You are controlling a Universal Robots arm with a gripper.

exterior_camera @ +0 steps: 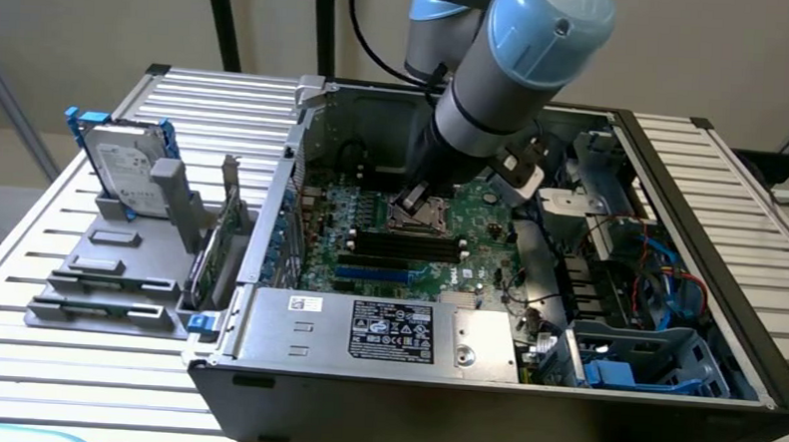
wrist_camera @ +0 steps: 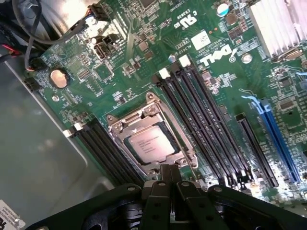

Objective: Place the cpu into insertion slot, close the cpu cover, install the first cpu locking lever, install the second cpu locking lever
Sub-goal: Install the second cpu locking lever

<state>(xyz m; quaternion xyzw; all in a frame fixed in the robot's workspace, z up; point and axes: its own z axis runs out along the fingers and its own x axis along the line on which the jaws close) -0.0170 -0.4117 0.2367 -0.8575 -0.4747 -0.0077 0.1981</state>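
The cpu point(wrist_camera: 149, 143) lies flat in the insertion slot point(wrist_camera: 125, 143), its silvery face showing through the window of the cpu cover point(wrist_camera: 136, 113). The cover is down, flat around the chip. My gripper point(wrist_camera: 170, 178) is shut with nothing visibly between its black fingers, and its tips sit right at the socket's edge. A thin metal lever point(wrist_camera: 191, 165) runs along that side, beside the fingertips. In the exterior view the gripper point(exterior_camera: 416, 195) reaches down inside the open computer case onto the socket point(exterior_camera: 425, 218) on the green motherboard point(exterior_camera: 482, 210).
Long black memory slots point(wrist_camera: 206, 120) flank the socket on both sides, with blue slots point(wrist_camera: 280, 143) farther off. A finned heatsink point(wrist_camera: 278, 21) and cables point(wrist_camera: 29, 43) sit nearby. The power supply point(exterior_camera: 377, 330), a blue drive cage point(exterior_camera: 642, 357) and a hard drive point(exterior_camera: 120, 164) surround the board.
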